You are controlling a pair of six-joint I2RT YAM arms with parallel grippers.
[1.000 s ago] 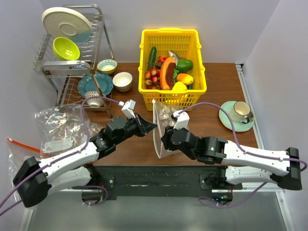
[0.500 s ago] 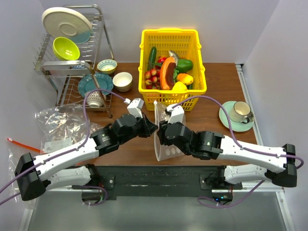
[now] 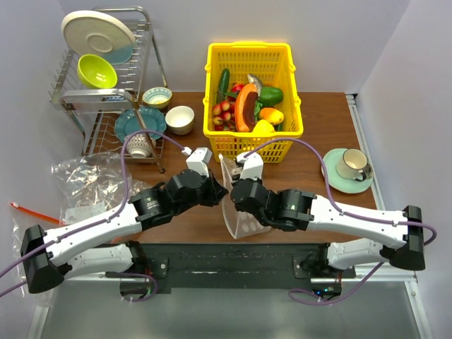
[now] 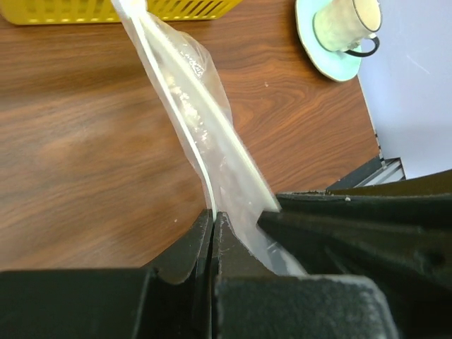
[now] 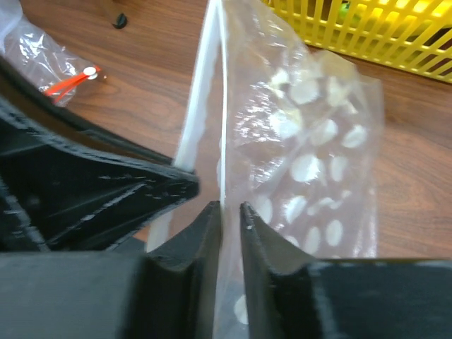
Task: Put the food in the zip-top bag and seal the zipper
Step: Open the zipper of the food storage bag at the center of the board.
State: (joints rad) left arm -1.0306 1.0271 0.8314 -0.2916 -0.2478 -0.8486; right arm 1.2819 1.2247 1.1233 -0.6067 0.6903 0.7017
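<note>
The zip-top bag (image 3: 244,223), clear with whitish dots, hangs upright between my two grippers over the table's near middle. My left gripper (image 3: 220,192) is shut on one edge of its mouth; in the left wrist view (image 4: 213,216) the jaws pinch the whitish zipper (image 4: 185,126). My right gripper (image 3: 234,195) is closing on the other wall of the bag (image 5: 311,155), next to the zipper strip (image 5: 223,106). No food shows inside the bag. The food (image 3: 247,107), with the orange slice and the yellow pepper (image 3: 263,128), lies in the yellow basket (image 3: 251,146).
A cup on a green saucer (image 3: 349,167) stands at the right. A dish rack (image 3: 106,67) with plates and bowls stands at the back left, a white bowl (image 3: 179,119) beside it. Clear bags (image 3: 88,185) with a red-orange strip (image 3: 32,212) lie at the left.
My left gripper has stayed shut on the bag's mouth edge. My right gripper has moved a little left and toward the basket.
</note>
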